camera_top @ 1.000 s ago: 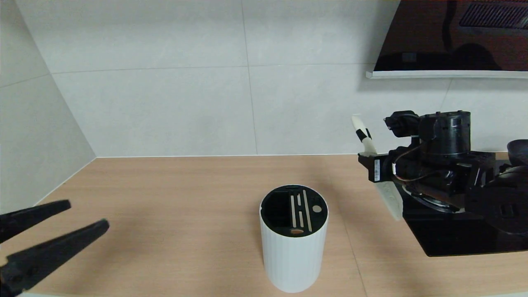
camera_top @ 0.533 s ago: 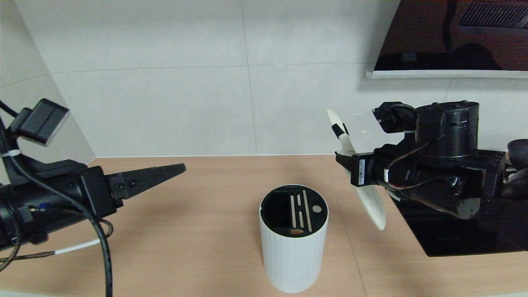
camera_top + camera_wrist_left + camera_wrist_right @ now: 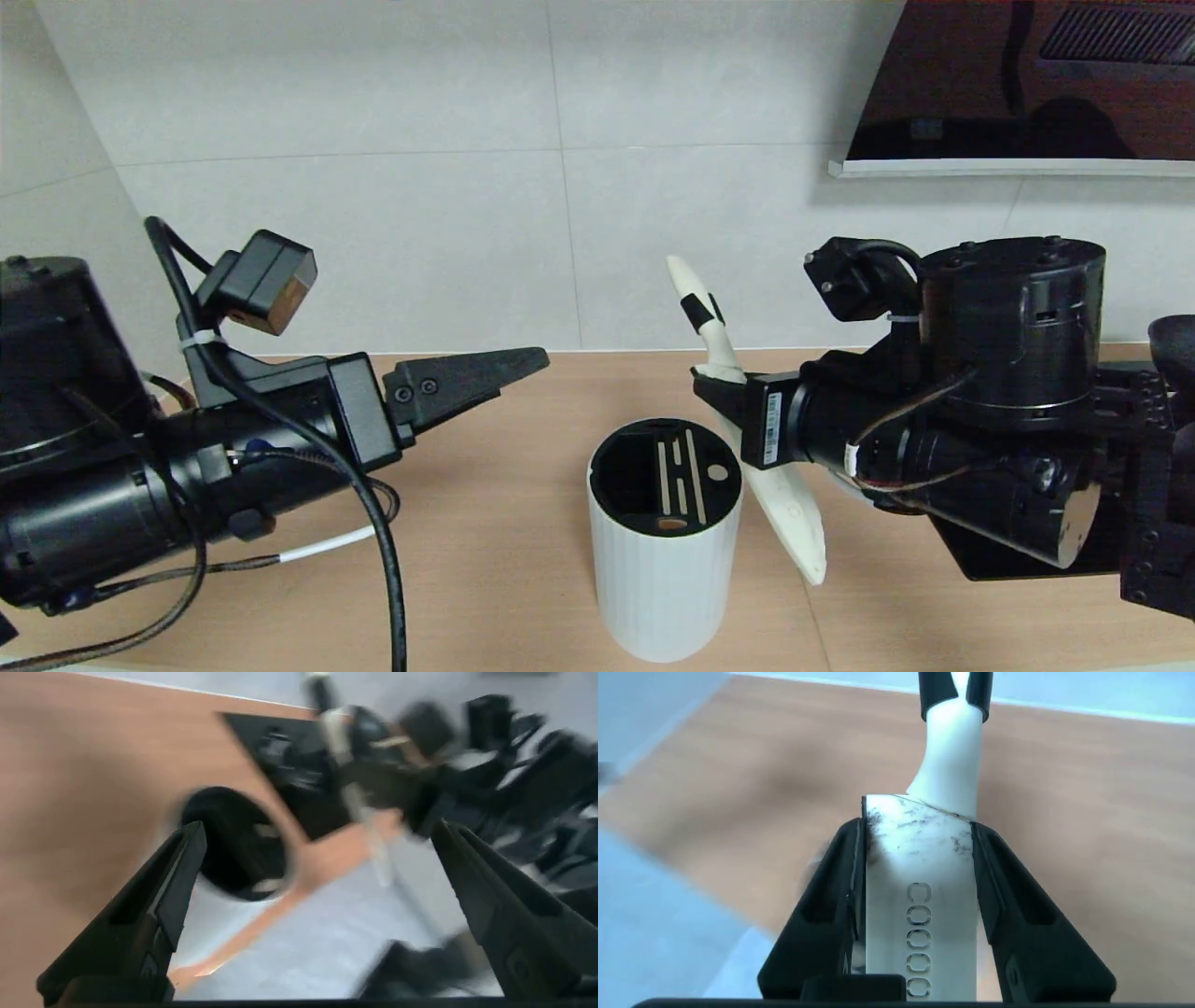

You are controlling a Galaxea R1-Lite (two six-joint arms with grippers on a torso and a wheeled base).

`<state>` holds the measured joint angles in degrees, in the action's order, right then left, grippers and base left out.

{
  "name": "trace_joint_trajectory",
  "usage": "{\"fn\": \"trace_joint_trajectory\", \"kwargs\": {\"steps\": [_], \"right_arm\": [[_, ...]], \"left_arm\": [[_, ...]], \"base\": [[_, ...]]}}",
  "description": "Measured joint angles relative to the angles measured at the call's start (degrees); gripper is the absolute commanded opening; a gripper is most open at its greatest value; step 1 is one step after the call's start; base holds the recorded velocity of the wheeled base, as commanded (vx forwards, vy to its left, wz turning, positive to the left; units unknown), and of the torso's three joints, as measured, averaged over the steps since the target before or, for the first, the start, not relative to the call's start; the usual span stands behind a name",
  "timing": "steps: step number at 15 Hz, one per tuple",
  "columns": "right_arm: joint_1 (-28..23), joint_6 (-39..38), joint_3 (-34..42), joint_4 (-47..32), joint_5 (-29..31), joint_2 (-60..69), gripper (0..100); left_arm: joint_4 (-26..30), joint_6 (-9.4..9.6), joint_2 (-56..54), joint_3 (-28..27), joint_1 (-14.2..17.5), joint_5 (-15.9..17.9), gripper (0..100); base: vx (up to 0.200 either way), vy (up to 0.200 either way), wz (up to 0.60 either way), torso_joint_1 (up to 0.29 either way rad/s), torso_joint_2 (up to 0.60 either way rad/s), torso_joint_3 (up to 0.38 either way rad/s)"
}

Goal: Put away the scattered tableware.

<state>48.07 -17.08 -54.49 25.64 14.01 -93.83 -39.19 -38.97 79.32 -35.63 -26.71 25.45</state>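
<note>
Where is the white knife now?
Head view, right of centre: white knife clamped in the right hand, blade angled down just right of the white slotted holder.

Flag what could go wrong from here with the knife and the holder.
1. The knife hangs tilted beside the holder, its tip seemingly below the rim; a sideways move could knock the holder over.
2. The slots are narrow, so a tilted blade may jam or miss.
3. The open left gripper is close to the right gripper; the arms might collide.
</note>
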Motion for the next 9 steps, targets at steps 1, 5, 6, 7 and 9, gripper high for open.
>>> {"fn": "trace_joint_trajectory", "kwargs": {"steps": [1,5,6,7,9], "right_arm": [[0.94,-0.05,0.41,0.2,-0.11,0.01,0],[4.41,-0.32,1.07,0.44,-0.13,0.01,0],[5.21,-0.66,1.07,0.44,-0.13,0.01,0],[6.18,-1.63,0.94,0.46,-0.05,0.04,0],[8.11,-2.49,0.72,0.41,-0.05,0.01,0]], "left_arm": [[-1.89,-1.4,0.91,0.33,-0.52,-0.04,100],[-6.24,-8.11,3.86,0.61,-2.72,-0.04,100],[-7.47,-9.25,4.5,0.63,-3.3,-0.04,100],[-8.48,-10.15,5.33,0.74,-3.8,-0.09,100],[-10.79,-14.01,7.12,0.79,-4.79,-0.61,100]], "base": [[0.0,0.0,0.0,0.0,0.0,0.0],[0.0,0.0,0.0,0.0,0.0,0.0],[0.0,0.0,0.0,0.0,0.0,0.0],[0.0,0.0,0.0,0.0,0.0,0.0],[0.0,0.0,0.0,0.0,0.0,0.0]]}}
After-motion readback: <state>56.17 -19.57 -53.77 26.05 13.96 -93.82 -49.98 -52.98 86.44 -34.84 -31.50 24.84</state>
